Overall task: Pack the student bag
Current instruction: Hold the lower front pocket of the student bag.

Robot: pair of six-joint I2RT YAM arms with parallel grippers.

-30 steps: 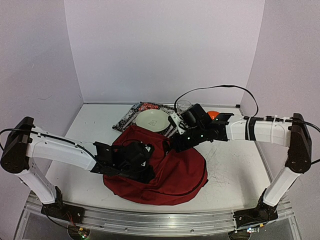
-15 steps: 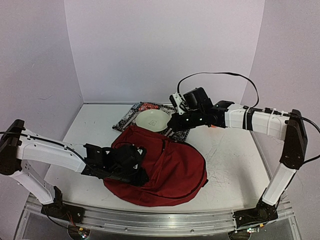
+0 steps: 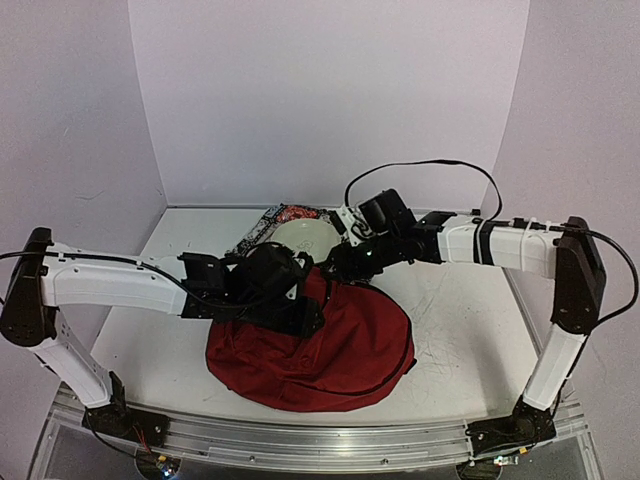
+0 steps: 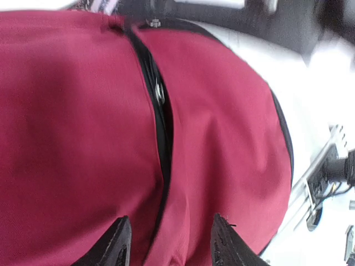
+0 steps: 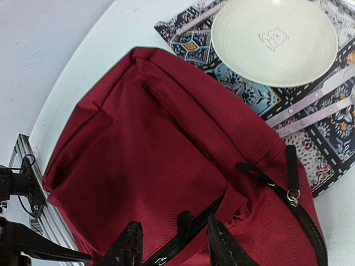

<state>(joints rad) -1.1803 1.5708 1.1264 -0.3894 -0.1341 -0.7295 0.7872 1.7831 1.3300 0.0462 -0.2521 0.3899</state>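
Though ajar, left pincer, right pincer empty

Left arm and right arm stretched inward, left gripper fingers parted, right gripper likewise.

The dark-red student bag is lying slumped on the white counter, with the left gripper hanging low over its left side and the right gripper reaching its far edge, just beside a pale plate sitting on a patterned mat.
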